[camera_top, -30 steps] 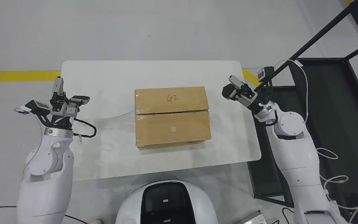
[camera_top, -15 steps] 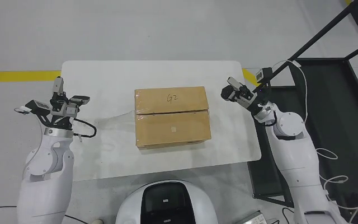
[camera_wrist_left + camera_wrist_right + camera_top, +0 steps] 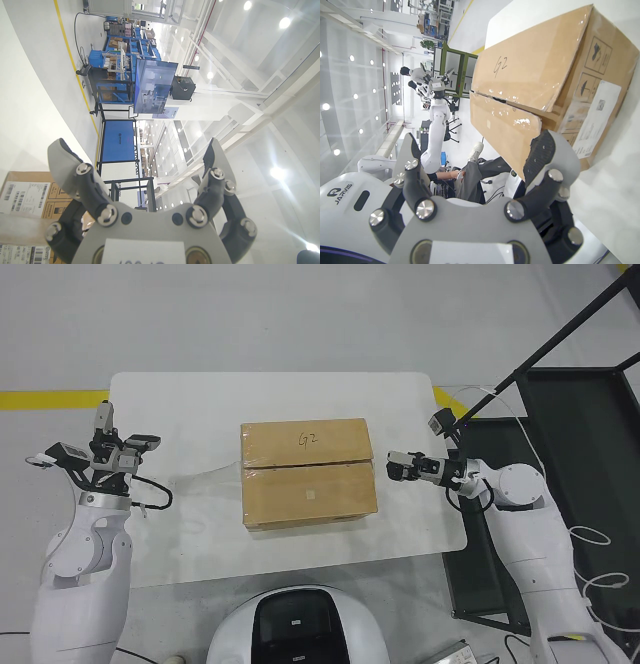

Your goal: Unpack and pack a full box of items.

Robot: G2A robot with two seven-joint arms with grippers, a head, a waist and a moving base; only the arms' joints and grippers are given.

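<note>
My right gripper stands with its fingers apart and nothing between them, just beside the right end of the box, level with its top. One ribbed black pad sits close by the ragged corner of the nearer flap. I judge the step in hand to be opening the lid. To do it well I should slip one finger under that flap's free corner, close gently on the thin board and lift in an arc about its fold rather than pull straight up, or the card may tear or the whole box tip.

The box rests in the middle of the desk. It is plain brown corrugated cardboard, squarish and deep. Its two top flaps meet along a jagged seam under glossy clear tape that looks slit. A white paper label lies on the end wall.

My left gripper is also spread and empty, pointing upward near the desk's left edge, well apart from the box.
</note>
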